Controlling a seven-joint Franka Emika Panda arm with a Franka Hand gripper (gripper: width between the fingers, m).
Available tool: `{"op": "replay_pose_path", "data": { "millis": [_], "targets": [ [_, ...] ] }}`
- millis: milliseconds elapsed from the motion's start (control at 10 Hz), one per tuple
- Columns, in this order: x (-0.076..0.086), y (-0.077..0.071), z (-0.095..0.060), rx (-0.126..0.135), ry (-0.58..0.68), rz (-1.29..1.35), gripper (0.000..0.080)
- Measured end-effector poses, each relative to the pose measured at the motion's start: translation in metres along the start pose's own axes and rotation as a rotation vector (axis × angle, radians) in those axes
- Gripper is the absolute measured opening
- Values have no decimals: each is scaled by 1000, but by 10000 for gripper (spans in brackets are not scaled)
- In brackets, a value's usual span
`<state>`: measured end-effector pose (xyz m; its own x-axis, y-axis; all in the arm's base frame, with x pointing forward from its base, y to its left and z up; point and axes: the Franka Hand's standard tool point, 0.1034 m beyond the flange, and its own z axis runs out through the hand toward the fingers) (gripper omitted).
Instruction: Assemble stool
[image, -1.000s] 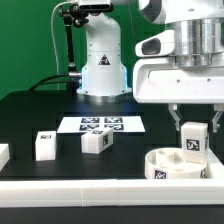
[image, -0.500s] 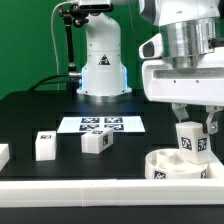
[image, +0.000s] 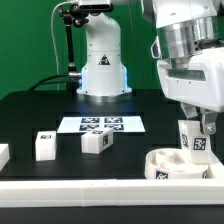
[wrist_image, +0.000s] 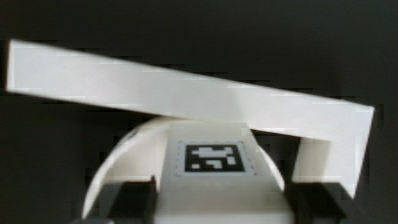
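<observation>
Newly tilted, the pincer (image: 196, 127) clenches a leg (image: 197, 143) in the seat (image: 172, 157); other legs (image: 44, 146) lie unfitted on the desk (image: 30, 115).

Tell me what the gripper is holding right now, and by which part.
The gripper holds a white leg block, pinched between its fingers on two opposite sides near the block's top end. The block stands in the round seat.

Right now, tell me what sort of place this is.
Probably a robotics lab bench: a white robot arm standing at a black table, a marker board, and tagged white blocks laid out before a green backdrop.
</observation>
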<state>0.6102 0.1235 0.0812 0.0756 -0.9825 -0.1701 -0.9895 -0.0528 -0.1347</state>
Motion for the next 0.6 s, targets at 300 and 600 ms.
{"op": "replay_pose_path", "data": {
  "millis": [300, 600],
  "targets": [
    [1, -2, -1, 0, -29, 97, 427],
    [1, -3, -3, 6, -36, 38, 635]
  ]
}}
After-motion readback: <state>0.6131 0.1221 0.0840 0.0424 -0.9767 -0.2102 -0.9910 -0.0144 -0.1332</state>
